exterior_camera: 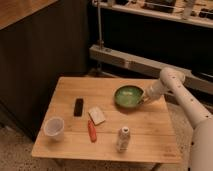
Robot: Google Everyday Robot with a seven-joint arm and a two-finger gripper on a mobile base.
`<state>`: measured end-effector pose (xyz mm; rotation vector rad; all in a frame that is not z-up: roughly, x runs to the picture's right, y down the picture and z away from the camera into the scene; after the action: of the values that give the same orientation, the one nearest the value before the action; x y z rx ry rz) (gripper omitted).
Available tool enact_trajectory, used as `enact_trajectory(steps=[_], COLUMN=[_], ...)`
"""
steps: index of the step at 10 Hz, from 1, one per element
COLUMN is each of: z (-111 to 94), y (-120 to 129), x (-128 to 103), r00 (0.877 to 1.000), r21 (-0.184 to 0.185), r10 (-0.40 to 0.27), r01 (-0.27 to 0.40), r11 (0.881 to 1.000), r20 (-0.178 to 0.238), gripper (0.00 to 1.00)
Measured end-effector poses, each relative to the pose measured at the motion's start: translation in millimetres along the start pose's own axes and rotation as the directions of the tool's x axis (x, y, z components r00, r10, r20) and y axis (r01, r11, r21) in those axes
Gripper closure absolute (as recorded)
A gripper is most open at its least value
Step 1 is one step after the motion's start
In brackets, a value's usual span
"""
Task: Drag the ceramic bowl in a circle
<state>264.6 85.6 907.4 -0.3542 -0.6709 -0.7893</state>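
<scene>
The ceramic bowl point(128, 96) is round, shallow and glossy green with a darker rim. It sits on the wooden table point(70, 144), right of the middle and toward the back. My gripper point(144, 98) is at the bowl's right rim, at the end of the white arm point(172, 84) that reaches in from the right. It touches or holds the rim.
A black rectangular object point(78, 106), a pale packet point(96, 115) and a red-orange stick point(92, 131) lie left of the bowl. A translucent white cup point(54, 128) stands front left. A small white bottle point(123, 138) stands near the front edge. A metal rack point(150, 62) runs behind the table.
</scene>
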Motion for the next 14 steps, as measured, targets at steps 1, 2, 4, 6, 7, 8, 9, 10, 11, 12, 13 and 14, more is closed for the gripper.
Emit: enact_trajectory(steps=[1,2,4,6,7,8,9,10,11,12,13,14], z=[-7,-15,-37,-41,-43,-43,-43,-41,-40,-39,-38,-35], y=[12,24,55,76,85,96,107,118,126,133,140,139], x=[1,1,-1,-15,-25,-38,-53,-68,-79,-89,-107,-123], r00=[1.0,0.999,0.996,0.995,0.995,0.995,0.996,0.996,0.996,0.997,0.998,0.999], r21=[-0.003,-0.006,-0.016,-0.032,-0.039,-0.054,-0.071,-0.085,-0.092,-0.101,-0.111,-0.117], r10=[0.014,0.026,0.062,0.079,0.081,0.078,0.077,0.078,0.079,0.075,0.062,0.039], r01=[-0.014,-0.026,-0.063,-0.082,-0.083,-0.082,-0.08,-0.08,-0.081,-0.077,-0.062,-0.038], r11=[1.0,1.0,0.998,0.996,0.996,0.995,0.994,0.993,0.992,0.992,0.992,0.992], r20=[-0.009,-0.021,-0.057,-0.064,-0.064,-0.057,-0.049,-0.037,-0.029,-0.019,-0.006,0.004], gripper=[0.99,0.99,0.99,0.99,0.99,0.99,0.99,0.99,0.99,0.99,0.99,0.99])
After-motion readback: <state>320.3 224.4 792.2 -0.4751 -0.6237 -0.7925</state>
